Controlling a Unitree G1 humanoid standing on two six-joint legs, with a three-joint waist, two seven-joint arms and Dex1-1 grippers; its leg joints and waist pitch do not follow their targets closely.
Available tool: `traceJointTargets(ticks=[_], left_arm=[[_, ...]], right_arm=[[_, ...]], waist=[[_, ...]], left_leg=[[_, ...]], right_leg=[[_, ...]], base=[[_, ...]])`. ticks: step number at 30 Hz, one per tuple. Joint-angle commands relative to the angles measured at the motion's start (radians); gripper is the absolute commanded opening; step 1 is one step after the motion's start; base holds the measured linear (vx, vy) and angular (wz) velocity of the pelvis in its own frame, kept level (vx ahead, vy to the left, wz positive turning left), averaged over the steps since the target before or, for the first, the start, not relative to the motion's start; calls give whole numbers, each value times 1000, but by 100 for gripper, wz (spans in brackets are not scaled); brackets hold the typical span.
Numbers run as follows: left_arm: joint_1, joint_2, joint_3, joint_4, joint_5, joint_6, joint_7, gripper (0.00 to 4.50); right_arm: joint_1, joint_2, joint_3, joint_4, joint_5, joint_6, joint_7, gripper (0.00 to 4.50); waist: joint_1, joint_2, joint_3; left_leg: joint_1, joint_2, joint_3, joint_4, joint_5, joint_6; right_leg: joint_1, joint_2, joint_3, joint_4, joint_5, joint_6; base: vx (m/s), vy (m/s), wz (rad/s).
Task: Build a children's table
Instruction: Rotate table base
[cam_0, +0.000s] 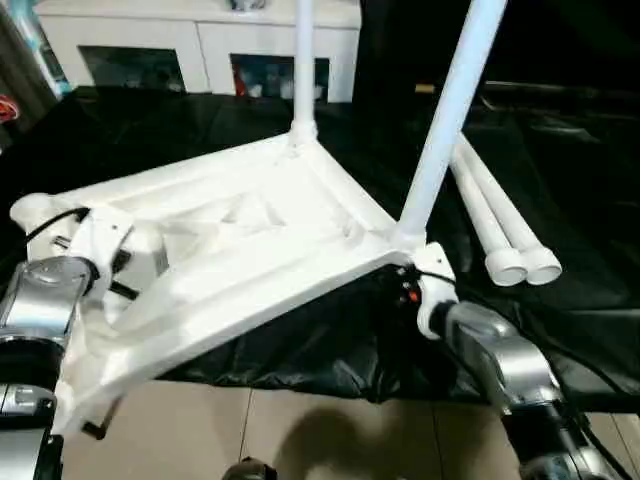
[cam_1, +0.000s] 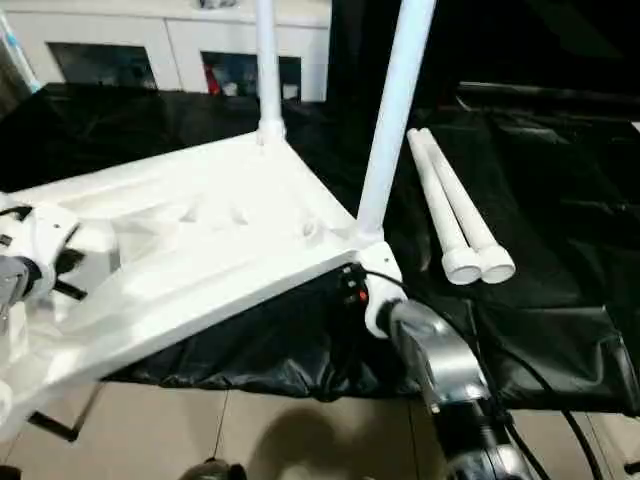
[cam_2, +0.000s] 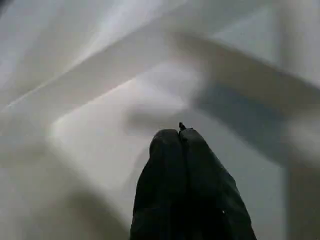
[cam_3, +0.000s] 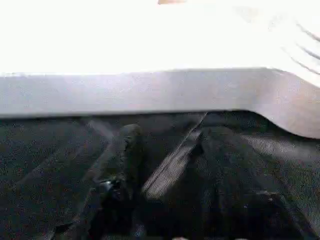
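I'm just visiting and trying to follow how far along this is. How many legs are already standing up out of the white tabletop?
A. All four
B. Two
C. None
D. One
B. Two legs, one at the far corner and one at the near right corner, rise from the upside-down tabletop, while two spare legs lie side by side on the black sheet.

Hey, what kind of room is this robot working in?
Probably an indoor home-like room or a test space: a white cabinet with glass doors stands behind a black-sheeted table, over a tiled floor.
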Motion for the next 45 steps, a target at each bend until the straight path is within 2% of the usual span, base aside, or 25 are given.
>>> traceJointTargets(ticks=[1, 3, 4, 5, 7, 10, 14, 18, 21, 24, 26, 27, 28, 30, 31, 32, 34, 35, 36, 37, 42, 44, 45], left_arm=[[27, 2, -65, -40, -16, 38, -103, 0], [31, 12, -92, -63, -21, 45, -154, 0], [39, 38, -141, -112, -34, 50, -264, 0], [42, 44, -151, -125, -38, 49, -289, 0], [56, 75, -200, -208, -68, 22, -421, 0], [60, 83, -225, -291, -129, 59, -518, 0], [56, 63, -237, -320, -162, 67, -557, 0], [32, -21, -278, -375, -205, 104, -583, 0], [-22, -112, -284, -301, -173, 52, -517, 0], [-91, -193, -276, -205, -157, 1, -432, 0], [-171, -257, -260, -75, -120, -66, -303, 0], [-171, -257, -260, -75, -120, -66, -303, 0], [-231, -286, -248, 29, -86, -115, -186, 0], [-266, -297, -241, 90, -70, -136, -121, 0], [-285, -299, -239, 127, -59, -154, -85, 0], [-305, -297, -238, 165, -47, -169, -47, 0], [-349, -294, -232, 256, -20, -220, 50, 0], [-366, -293, -229, 294, -9, -242, 93, 0], [-374, -293, -229, 312, -4, -254, 110, 0], [-387, -293, -224, 347, 3, -279, 148, 0], [-408, -316, -163, 416, -26, -363, 249, 0], [-392, -330, -134, 389, -59, -392, 235, 0], [-372, -339, -114, 347, -85, -399, 215, 0]], right_arm=[[-27, 3, 0, 62, -15, -22, -15, 185], [-51, 6, 1, 103, -21, -37, -18, 172], [-96, 11, -1, 182, -28, -64, -20, 172], [-106, 11, 0, 200, -32, -71, -20, 148], [-160, 16, 2, 294, -46, -110, -21, 138], [-204, 28, -2, 363, -50, -140, -18, 120], [-225, 40, 1, 395, -49, -152, -12, 86], [-259, 69, 11, 452, -55, -188, 1, 59], [-282, 85, 10, 492, -60, -224, 6, 24], [-300, 90, 10, 520, -64, -252, 11, 3], [-308, 83, 7, 527, -68, -267, 6, 3], [-308, 83, 7, 527, -68, -267, 6, 3], [-310, 72, -1, 522, -67, -279, 2, 3], [-312, 66, -8, 518, -67, -286, -3, 3], [-312, 60, -14, 512, -67, -291, -5, 3], [-311, 53, -22, 498, -64, -292, -8, 3], [-307, 34, -41, 459, -56, -295, -17, 3], [-303, 26, -49, 438, -53, -295, -20, 3], [-301, 22, -54, 429, -52, -295, -21, 3], [-295, 13, -65, 402, -48, -292, -24, 3], [-254, -24, -107, 286, -37, -260, -71, 3], [-235, -43, -126, 229, -53, -206, -127, 3], [-221, -58, -141, 185, -63, -150, -164, 3]], waist=[[0, 22, -69], [0, 21, -68], [1, 23, -67], [0, 23, -66], [-2, 23, -63], [-6, 24, -64], [-7, 25, -66], [-13, 21, -66], [-23, 19, -66], [-25, 18, -69], [-23, 21, -74], [-24, 18, -74], [-25, 22, -76], [-23, 20, -78], [-23, 21, -80], [-22, 21, -80], [-20, 27, -84], [-19, 26, -84], [-19, 24, -81], [-16, 27, -82], [-8, 24, -81], [-4, 25, -80], [-2, 31, -78]], left_leg=[[35, 62, -38, -76, -298, -67], [35, 60, -37, -75, -304, -65], [37, 60, -37, -75, -314, -66], [35, 60, -39, -77, -317, -66], [38, 61, -40, -78, -345, -75], [40, 61, -37, -79, -356, -82], [38, 60, -35, -78, -338, -79], [34, 60, -34, -75, -316, -67], [29, 56, -35, -73, -310, -60], [30, 54, -33, -68, -295, -49], [30, 54, -33, -64, -269, -41], [28, 52, -32, -64, -260, -36], [25, 52, -33, -62, -246, -29], [29, 51, -33, -58, -244, -23], [22, 53, -36, -58, -215, -12], [23, 51, -34, -56, -211, -6], [21, 51, -34, -50, -179, 12], [24, 50, -33, -49, -183, 21], [22, 50, -33, -50, -188, 25], [24, 53, -34, -48, -185, 25], [26, 53, -32, -47, -181, 28], [26, 54, -33, -47, -176, 24], [28, 56, -34, -50, -177, 17]], right_leg=[[33, -81, 54, -65, -127, -219], [34, -81, 54, -64, -132, -222], [33, -83, 55, -67, -149, -220], [36, -84, 55, -67, -164, -221], [34, -86, 55, -72, -215, -221], [33, -81, 56, -70, -227, -219], [36, -76, 54, -64, -179, -229], [40, -79, 54, -64, -180, -239], [45, -78, 53, -66, -193, -234], [45, -76, 54, -69, -188, -230], [48, -74, 52, -64, -139, -232], [49, -71, 51, -64, -124, -232], [52, -70, 50, -60, -94, -235], [51, -69, 50, -61, -75, -233], [58, -74, 47, -55, -39, -243], [56, -72, 47, -57, -33, -246], [58, -71, 46, -49, 22, -257], [57, -69, 45, -51, 29, -257], [57, -68, 44, -53, 19, -254], [57, -72, 44, -52, 4, -258], [56, -71, 45, -55, -7, -256], [55, -70, 45, -55, -10, -257], [55, -68, 45, -56, -8, -260]], base=[[0, 0, 0], [0, 0, 0], [0, 0, 0], [0, 0, 0], [0, 0, 0], [0, 0, 0], [0, 0, 0], [0, 0, 0], [0, 0, 0], [0, 0, 0], [0, 0, 0], [0, 0, 0], [0, 0, 0], [0, 0, 0], [0, 0, 0], [0, 0, 0], [0, 0, 0], [0, 0, 0], [0, 0, 0], [0, 0, 0], [0, 0, 0], [0, 0, 0], [0, 0, 0]])
